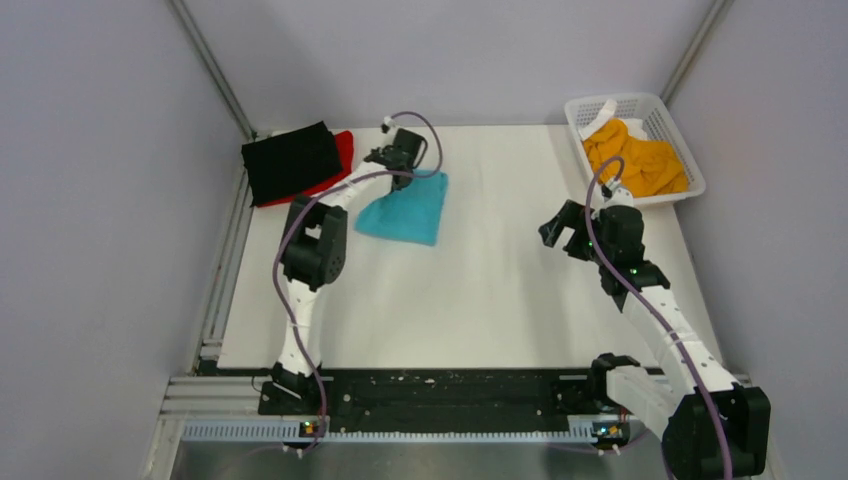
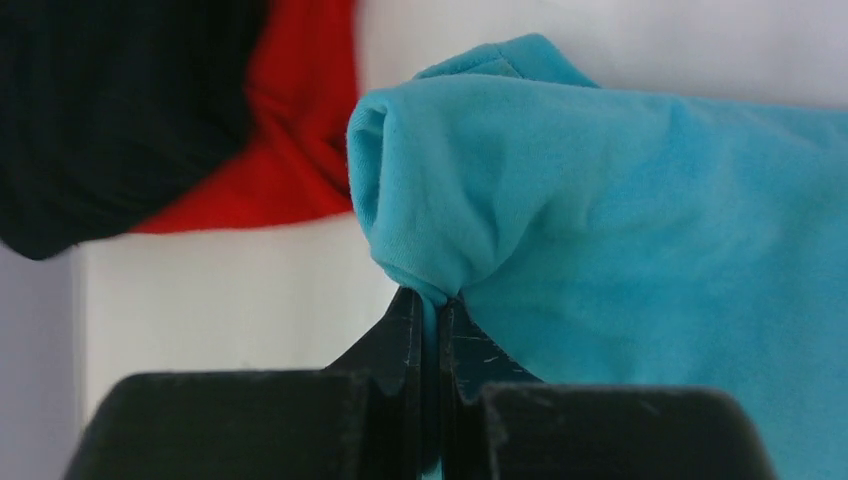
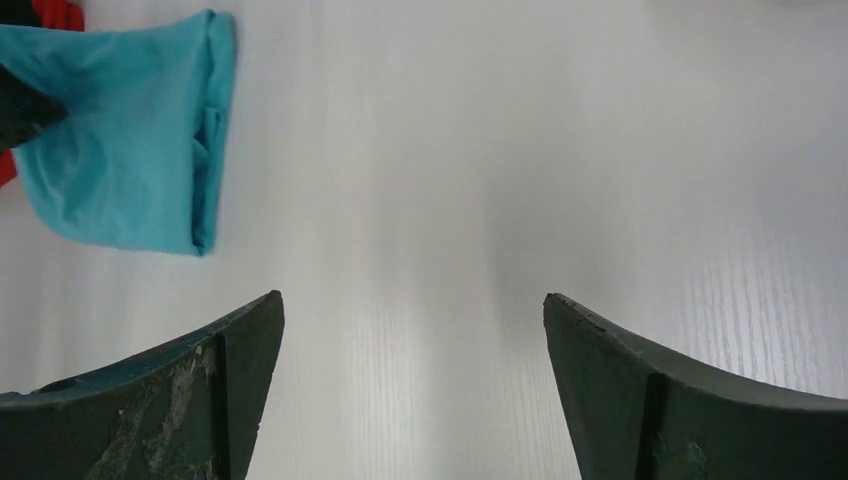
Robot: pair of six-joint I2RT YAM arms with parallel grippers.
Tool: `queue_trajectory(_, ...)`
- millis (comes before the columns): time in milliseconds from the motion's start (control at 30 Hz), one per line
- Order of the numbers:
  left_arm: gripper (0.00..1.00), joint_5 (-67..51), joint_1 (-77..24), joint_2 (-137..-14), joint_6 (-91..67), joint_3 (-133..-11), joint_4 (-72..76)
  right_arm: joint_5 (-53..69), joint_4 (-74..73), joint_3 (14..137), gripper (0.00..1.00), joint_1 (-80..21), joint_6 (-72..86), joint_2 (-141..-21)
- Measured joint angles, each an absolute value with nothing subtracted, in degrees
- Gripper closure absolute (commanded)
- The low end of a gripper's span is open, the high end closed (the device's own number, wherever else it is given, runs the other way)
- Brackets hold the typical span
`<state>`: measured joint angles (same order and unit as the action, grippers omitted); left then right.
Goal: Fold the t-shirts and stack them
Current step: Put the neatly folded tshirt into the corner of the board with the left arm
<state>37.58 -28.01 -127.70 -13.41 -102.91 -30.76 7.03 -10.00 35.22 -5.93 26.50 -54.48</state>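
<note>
Here, turquoise t-shirt's left edge in left tool (image 2: pixel 432 305)

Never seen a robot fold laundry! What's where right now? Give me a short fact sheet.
left end effector: shut on the turquoise shirt, at its edge
right end effector: open, empty, over the table
turquoise shirt: folded, beside the stack
black shirt: folded, on top of the red shirt, far left corner
orange-yellow shirt: crumpled in the white basket, far right corner
</note>
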Motion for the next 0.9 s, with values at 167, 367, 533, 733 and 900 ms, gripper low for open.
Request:
queue_trajectory(167,1.00,41.25,-18.44,-125.27,-2.94,-102.89,-23.99,5.30,-10.26,35.22,0.01,-5.93,26.06,-54.78)
queue_trajectory(367,1.00,44.64,-15.79,-124.97,7.25,-106.54,-19.99,3.90,-9.87,35.24,0.01,-5.93,25.89,-57.65)
queue_trajectory(533,1.00,46.72,-15.99,-124.95,13.58,-110.67,-17.61,3.46,-9.87,35.24,0.01,-5.93,25.89,-59.61)
queue_trajectory(733,1.00,48.75,-15.68,-124.97,18.17,-116.07,-16.56,2.72,-9.87,35.24,0.01,-5.93,25.54,-60.07)
queue_trajectory(900,1.00,50.26,-15.22,-125.16,20.56,-122.02,-16.08,2.07,-9.87,35.24,0.01,-5.93,25.50,-60.10)
